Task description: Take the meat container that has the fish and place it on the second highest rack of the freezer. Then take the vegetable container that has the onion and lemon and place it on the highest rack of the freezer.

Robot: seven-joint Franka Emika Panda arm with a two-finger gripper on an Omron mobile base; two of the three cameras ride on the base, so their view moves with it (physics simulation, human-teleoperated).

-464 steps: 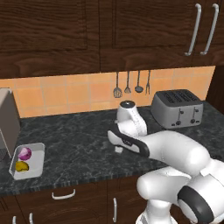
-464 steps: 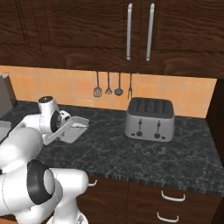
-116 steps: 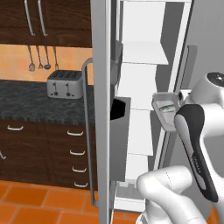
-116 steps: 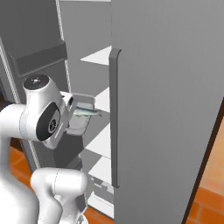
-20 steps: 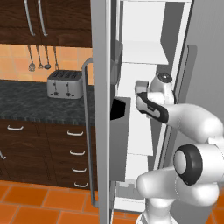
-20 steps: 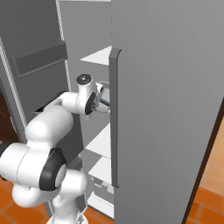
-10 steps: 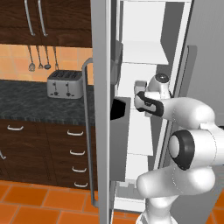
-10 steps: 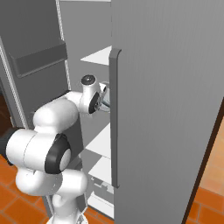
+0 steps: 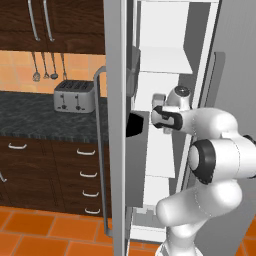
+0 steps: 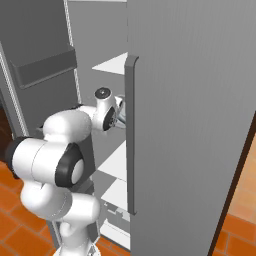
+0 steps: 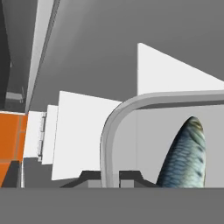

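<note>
Grey metal rim pinched tight in the gripper [image 11: 111, 176]: the meat container [image 11: 131, 131], fish [image 11: 183, 153] inside, has gone deeper among the freezer's white racks [image 9: 162, 65] this last second. Looks like the second-highest rack; release comes next, I'd say.

Open space lies between white freezer shelves [image 11: 83, 131] at left centre; the meat container's rim [image 11: 109, 131] blocks the centre.

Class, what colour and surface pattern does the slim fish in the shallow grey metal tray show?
Silvery blue-grey with a scale pattern, yellowish at the tip: the fish, clearest in the hand view.
</note>
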